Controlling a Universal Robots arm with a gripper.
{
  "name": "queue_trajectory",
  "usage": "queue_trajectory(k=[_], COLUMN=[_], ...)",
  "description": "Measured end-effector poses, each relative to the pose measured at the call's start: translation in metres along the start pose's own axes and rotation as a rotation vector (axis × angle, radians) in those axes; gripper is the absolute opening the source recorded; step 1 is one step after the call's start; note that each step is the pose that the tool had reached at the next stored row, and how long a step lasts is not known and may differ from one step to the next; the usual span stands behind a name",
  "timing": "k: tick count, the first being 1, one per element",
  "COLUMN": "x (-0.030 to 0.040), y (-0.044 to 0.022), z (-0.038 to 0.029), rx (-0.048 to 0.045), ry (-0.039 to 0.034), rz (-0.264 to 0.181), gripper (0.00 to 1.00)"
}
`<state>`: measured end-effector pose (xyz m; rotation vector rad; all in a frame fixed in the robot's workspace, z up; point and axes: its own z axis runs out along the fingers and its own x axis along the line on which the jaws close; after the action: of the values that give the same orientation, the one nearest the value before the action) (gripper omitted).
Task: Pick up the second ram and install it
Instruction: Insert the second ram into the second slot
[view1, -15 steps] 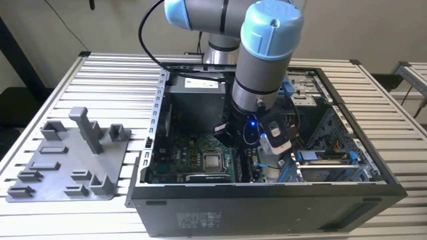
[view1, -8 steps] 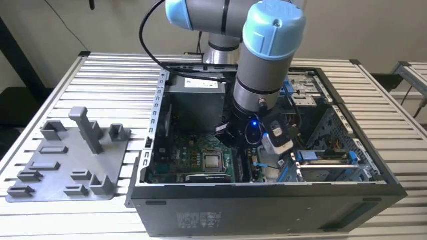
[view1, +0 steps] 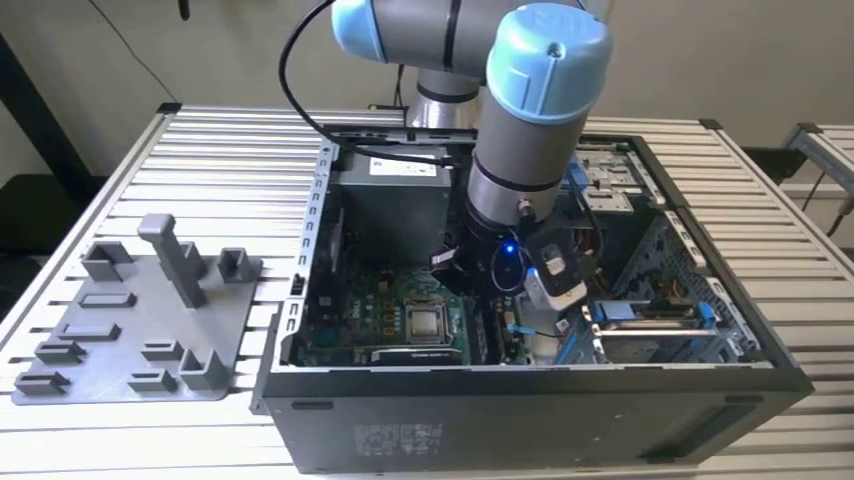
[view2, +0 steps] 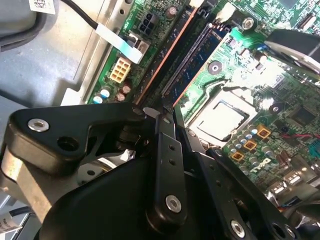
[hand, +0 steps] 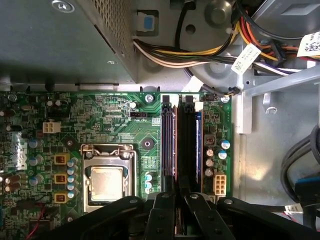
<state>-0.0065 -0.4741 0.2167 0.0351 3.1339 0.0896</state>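
The second ram (hand: 173, 150) stands on edge in a memory slot of the green motherboard (hand: 110, 115), next to the processor socket (hand: 106, 180). It appears as a thin dark line (view2: 165, 57) running into my fingers. My gripper (hand: 177, 195) is low inside the open computer case (view1: 534, 400), its black fingers pinched on the stick's near part. In the exterior view the gripper (view1: 497, 305) hangs under the arm's wrist, over the slots. Another blue memory stick (hand: 198, 150) sits two slots further from the socket, also visible at an angle (view2: 197, 57).
A grey power supply box (hand: 50, 40) and a bundle of coloured cables (hand: 200, 50) lie just beyond the slots. Blue drive-cage clips (view1: 627, 315) stand at the exterior view's right. A grey tray with blocks (view1: 134, 320) rests on the slatted table outside the case.
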Motion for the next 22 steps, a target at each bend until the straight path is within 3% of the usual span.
queue_trajectory(k=[12, 13, 19, 22], x=[-0.0008, -0.0010, -0.0011, -0.0013], y=[0.0001, 0.0001, 0.0016, 0.0018], z=[0.0009, -0.0010, -0.0279, -0.0303], rx=[-0.0070, -0.0066, -0.0063, -0.0067], ry=[0.0017, 0.0026, 0.0031, 0.0034], rz=[-0.001, -0.001, -0.001, 0.000], gripper=[0.15, 0.22, 0.22, 0.22])
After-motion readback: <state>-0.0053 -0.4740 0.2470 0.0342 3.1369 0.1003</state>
